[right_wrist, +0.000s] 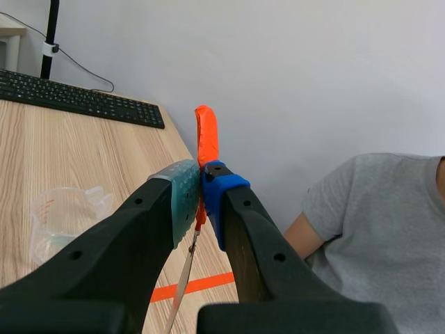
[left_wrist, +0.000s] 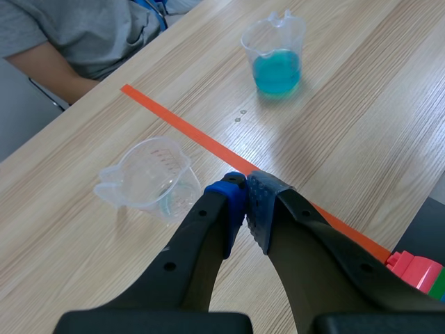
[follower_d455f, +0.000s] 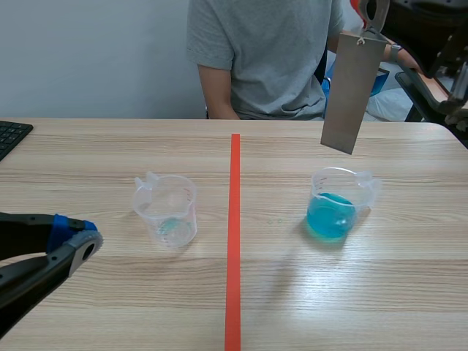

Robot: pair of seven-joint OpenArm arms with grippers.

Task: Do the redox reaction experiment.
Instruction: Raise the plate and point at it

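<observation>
Right claw (right_wrist: 201, 186): my fingers are clamped tight on an orange-tipped clip (right_wrist: 206, 136), high over the table's far right. From the clip hangs the plate (follower_d455f: 352, 91), a flat, dull grey metal strip. It is slightly tilted, with its lower edge above and clear of the blue beaker (follower_d455f: 338, 205). Left claw (left_wrist: 247, 198): my pads are pressed together on nothing, well above the near left of the table, above and to one side of the clear beaker (left_wrist: 149, 177).

Surface: the table (follower_d455f: 110, 146) is pale wood-grain laminate, smooth with a soft sheen, split by a straight orange-red tape line (follower_d455f: 234, 241). One beaker stands on each side of the line. Both are thin transparent plastic with a spout. One is partly filled with blue liquid. The other carries a red printed scale and only a faint greenish trace at its base.

Room: plain pale wall (right_wrist: 313, 69); black keyboard (follower_d455f: 11, 135) at the table's far left edge; a person (follower_d455f: 263, 58) in a grey T-shirt seated across.
</observation>
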